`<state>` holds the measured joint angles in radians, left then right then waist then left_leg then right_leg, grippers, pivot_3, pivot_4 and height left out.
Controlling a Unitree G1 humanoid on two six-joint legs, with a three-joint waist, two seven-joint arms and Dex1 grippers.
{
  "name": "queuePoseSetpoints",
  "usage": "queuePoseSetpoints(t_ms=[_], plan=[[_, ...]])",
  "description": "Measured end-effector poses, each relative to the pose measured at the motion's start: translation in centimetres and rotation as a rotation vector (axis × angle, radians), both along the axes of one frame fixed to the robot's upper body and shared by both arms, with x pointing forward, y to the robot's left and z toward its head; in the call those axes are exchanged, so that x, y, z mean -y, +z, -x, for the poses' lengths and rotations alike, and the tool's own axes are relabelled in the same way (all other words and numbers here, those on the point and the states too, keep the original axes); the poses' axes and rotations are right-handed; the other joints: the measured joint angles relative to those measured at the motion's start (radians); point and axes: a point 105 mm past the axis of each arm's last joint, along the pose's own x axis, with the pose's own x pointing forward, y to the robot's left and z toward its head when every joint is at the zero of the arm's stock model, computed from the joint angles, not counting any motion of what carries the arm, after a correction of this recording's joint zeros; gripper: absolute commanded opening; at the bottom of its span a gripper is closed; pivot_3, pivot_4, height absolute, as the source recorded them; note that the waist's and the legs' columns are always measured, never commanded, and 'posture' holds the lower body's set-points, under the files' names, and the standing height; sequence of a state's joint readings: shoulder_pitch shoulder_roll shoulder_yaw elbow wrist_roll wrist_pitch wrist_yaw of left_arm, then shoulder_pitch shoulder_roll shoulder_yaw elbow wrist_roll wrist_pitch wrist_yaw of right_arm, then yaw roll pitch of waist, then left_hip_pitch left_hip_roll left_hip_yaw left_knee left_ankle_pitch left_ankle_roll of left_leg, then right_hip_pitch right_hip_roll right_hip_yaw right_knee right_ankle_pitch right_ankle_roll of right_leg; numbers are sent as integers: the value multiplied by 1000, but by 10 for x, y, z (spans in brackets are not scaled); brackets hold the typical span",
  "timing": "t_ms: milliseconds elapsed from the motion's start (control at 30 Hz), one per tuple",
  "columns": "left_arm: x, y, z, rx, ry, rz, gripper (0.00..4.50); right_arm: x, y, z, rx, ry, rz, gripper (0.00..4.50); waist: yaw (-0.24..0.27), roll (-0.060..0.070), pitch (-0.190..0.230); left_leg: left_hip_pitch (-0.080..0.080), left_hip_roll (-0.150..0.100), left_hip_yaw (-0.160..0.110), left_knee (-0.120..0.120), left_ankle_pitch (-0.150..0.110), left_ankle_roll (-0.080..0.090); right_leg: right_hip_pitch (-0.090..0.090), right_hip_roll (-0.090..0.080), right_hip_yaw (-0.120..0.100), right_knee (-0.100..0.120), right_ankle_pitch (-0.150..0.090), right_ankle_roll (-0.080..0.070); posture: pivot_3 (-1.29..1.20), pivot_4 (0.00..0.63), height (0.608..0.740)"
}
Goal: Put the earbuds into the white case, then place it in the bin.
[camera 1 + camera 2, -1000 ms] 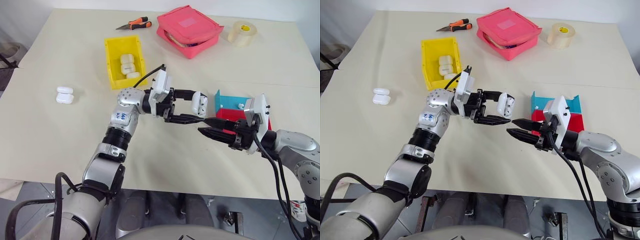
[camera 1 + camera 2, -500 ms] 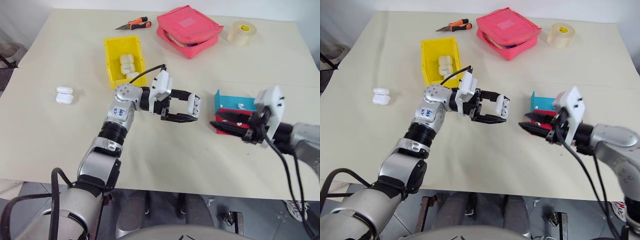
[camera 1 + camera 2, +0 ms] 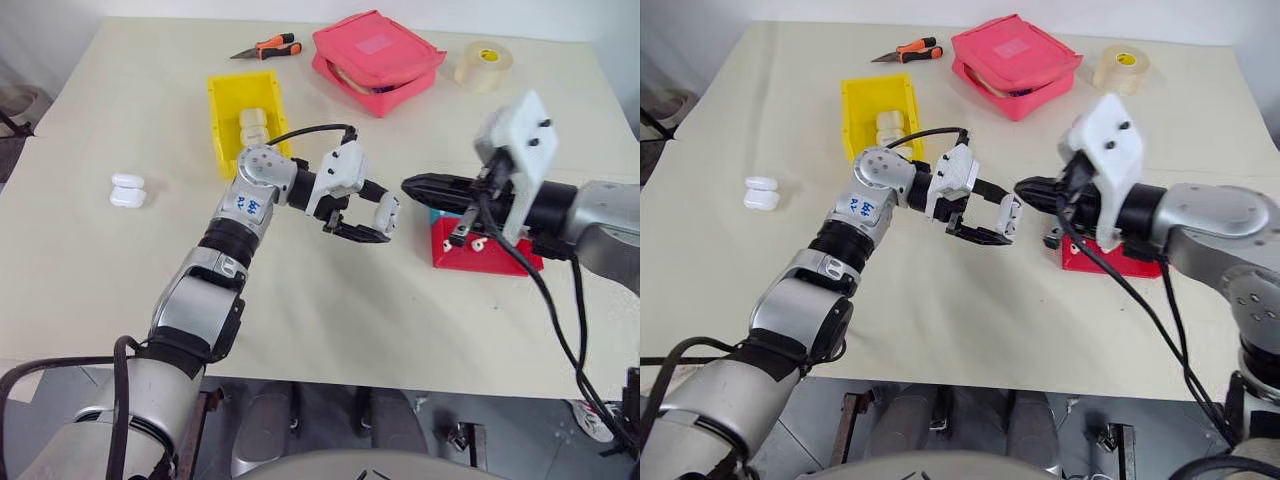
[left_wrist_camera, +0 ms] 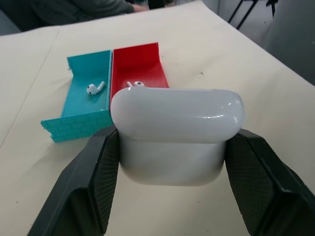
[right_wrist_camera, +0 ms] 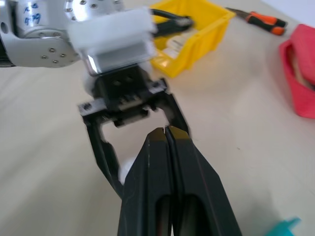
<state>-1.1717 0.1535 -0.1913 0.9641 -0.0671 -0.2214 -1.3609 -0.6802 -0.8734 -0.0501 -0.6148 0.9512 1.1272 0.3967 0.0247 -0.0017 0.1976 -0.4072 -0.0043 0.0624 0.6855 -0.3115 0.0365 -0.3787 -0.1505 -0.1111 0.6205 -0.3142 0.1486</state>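
My left gripper [image 3: 383, 216] is shut on a white case [image 3: 388, 210], held above the table's middle; in the left wrist view the case [image 4: 177, 113] sits between the two black fingers [image 4: 93, 172]. My right gripper [image 3: 408, 184] is shut, its tips just right of that case and pointing at it. Up close its fingers [image 5: 165, 147] press together, and I cannot tell whether anything tiny is pinched. Three earbuds [image 4: 95, 87] [image 4: 134, 84] lie in the tray's teal and red halves. The yellow bin [image 3: 225, 100] stands at the back left with white cases [image 3: 255, 125] inside.
The red-and-teal tray [image 3: 480, 260] lies under my right arm. Two more white cases [image 3: 128, 190] rest at the far left. A pink pouch [image 3: 378, 45], a tape roll [image 3: 484, 65] and an orange-handled tool [image 3: 268, 47] lie along the back.
My right gripper has risen from the tray, swung left to the held case and shut. My left gripper has turned a little, still holding the case.
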Motion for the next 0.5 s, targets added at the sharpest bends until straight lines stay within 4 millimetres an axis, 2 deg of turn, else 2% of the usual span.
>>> queuePoseSetpoints(t_ms=[133,233,367,500], plan=[[5,8,-2,34,-2,-6,2809,-10,-10,-10,-28,0,28,45,0,0,0,0,-1,1,0,0,0,0,0,0,0,0,0,0,150,740],[9,9,-2,39,-11,2,2809,-9,-15,-20,-35,-30,42,45,0,0,0,-1,-1,2,0,0,1,0,0,0,0,0,0,0,150,740],[7,7,-4,27,6,4,2809,1,-19,-23,-27,-51,69,45,0,0,0,-2,-1,2,0,0,1,-2,0,0,0,0,0,0,150,740],[3,9,-7,23,28,24,2809,25,-23,-21,-43,-104,109,45,0,0,0,-2,-1,2,0,0,1,-2,0,0,0,0,0,0,150,740]])
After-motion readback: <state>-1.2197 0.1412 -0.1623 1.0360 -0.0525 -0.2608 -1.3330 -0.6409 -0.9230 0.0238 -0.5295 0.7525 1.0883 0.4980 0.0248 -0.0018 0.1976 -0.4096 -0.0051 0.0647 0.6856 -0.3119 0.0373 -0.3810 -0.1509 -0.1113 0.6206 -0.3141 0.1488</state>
